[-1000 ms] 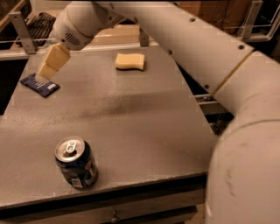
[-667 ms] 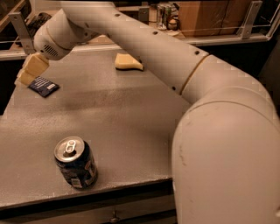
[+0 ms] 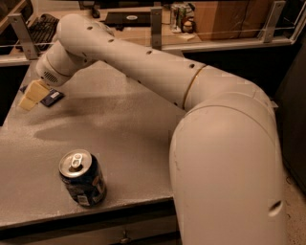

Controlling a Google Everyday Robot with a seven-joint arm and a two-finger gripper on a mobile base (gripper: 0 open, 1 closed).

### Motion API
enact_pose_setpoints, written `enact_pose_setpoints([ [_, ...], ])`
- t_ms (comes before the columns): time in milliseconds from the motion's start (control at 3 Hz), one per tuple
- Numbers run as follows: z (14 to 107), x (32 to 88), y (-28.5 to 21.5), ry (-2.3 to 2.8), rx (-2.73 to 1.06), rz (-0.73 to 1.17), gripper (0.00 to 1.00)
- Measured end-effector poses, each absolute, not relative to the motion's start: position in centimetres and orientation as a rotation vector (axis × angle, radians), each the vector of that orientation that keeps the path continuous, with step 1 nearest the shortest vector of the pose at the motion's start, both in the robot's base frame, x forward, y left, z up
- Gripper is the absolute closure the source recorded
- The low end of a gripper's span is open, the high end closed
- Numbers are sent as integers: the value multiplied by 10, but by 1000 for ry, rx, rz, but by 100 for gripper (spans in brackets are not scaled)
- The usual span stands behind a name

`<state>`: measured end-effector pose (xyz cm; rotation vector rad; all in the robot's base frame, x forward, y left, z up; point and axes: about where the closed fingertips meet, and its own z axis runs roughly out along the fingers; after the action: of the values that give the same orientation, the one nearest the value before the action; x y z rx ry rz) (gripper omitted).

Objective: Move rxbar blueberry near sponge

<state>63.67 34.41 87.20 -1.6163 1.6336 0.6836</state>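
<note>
Approach step. Gripper (image 3: 27, 101) hangs at the table's (image 3: 134, 129) far-left edge, just beside the rxbar blueberry (image 3: 53, 97) lying flat there; open or closed, we cannot tell. Sponge unseen (probably behind the arm (image 3: 143, 67)). Next, in our judgement: centre over the bar, then grasp.

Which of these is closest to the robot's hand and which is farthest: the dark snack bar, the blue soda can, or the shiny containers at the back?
The hand hangs over the far left of the table.
1. rxbar blueberry: right beside the hand, far left.
2. blue soda can: near the table's front edge, left side.
3. shiny containers: on the back counter, beyond the table.
</note>
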Motion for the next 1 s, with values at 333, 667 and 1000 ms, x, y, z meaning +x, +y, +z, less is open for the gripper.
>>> enact_pose_setpoints([
  [333, 849, 640, 343, 1693, -1579, 686, 0],
  [667, 839, 645, 344, 1720, -1541, 691, 11],
  [1000, 836, 648, 344, 1731, -1513, 698, 34],
])
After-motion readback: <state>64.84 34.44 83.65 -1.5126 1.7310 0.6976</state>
